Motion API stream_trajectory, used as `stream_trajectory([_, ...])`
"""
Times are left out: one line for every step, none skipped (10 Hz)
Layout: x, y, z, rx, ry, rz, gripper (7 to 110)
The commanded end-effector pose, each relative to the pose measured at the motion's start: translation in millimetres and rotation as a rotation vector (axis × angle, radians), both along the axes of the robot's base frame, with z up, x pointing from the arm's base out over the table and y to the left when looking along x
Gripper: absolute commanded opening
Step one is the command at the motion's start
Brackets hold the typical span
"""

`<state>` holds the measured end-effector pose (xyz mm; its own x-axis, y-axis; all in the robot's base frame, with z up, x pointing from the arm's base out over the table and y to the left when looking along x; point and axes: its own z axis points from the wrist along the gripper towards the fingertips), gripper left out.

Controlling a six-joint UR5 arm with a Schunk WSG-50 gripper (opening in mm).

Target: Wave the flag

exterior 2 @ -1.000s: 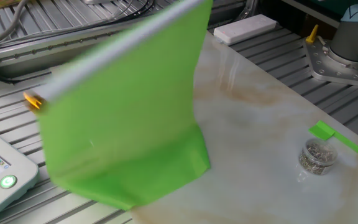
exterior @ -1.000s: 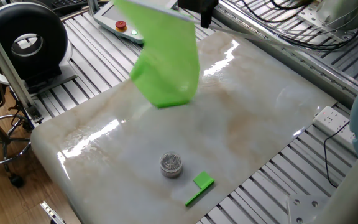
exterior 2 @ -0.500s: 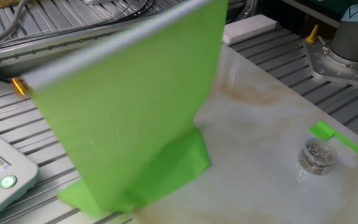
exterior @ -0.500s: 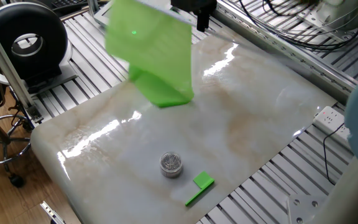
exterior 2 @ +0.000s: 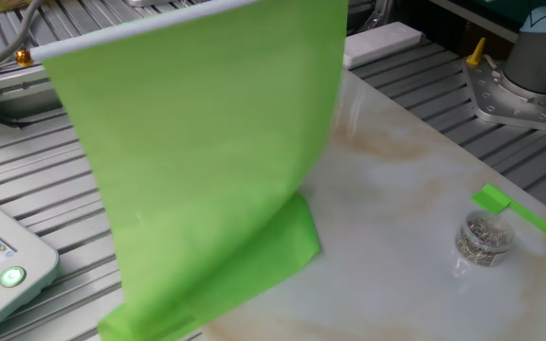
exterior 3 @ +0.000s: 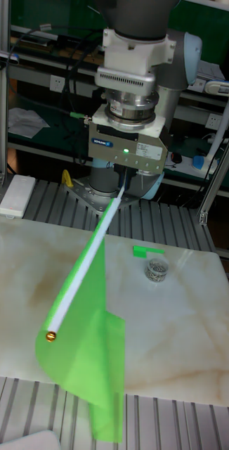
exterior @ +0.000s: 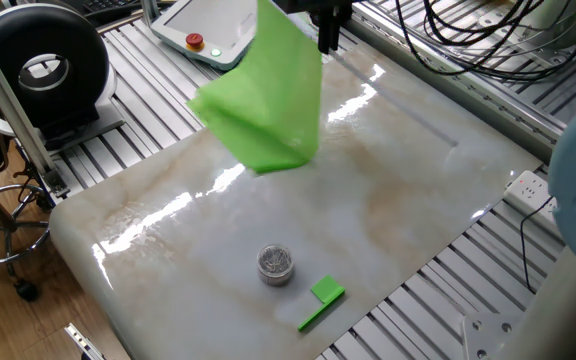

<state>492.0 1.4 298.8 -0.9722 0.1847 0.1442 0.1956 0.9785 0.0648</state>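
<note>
Tall fixed view shows the gripper (exterior 3: 123,184) hanging straight down above the back edge of the table (exterior 3: 192,316), its fingers pinched partway along the stick (exterior 3: 86,264). From that grip the white stick slants down and toward the camera, ending in a small gold-coloured cap (exterior 3: 51,337) over the near side of the marble top. The flag (exterior 3: 93,351) hangs from the lower stretch of the stick, its bright green sheet folded and draping, the bottom edge reaching past the table's near rim.

From one fixed view, the dark gripper (exterior: 328,30) sits at the top of the frame with the flag (exterior: 268,100) bunched below and beside it, held above the far part of the table (exterior: 388,200). In the other fixed view the green sheet (exterior 2: 207,161) fills much of the picture, with the stick (exterior 2: 131,33) along its upper edge.

Well apart from the flag, a small clear jar (exterior: 275,265) of metal bits stands on the table, and a small green block (exterior: 326,293) with a flat strip lies just beside it.
</note>
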Motion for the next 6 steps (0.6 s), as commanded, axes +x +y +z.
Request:
stream_trajectory([16.4, -44.1, 0.5, -0.115, -0.08, 0.562, 7])
stream_trajectory([21.7, -45.8, 0.3, -0.13, -0.094, 0.653, 7])
stream_trajectory([21.5, -36.6, -0.2, -0.103, -0.104, 0.64, 7])
stream_trajectory([20.8, -30.5, -0.4, -0.081, -0.109, 0.609, 7])
stream_trajectory([19.1, -27.4, -0.7, -0.069, -0.104, 0.582, 7])
stream_trajectory([16.7, -19.4, -0.9, -0.044, -0.101, 0.503, 7])
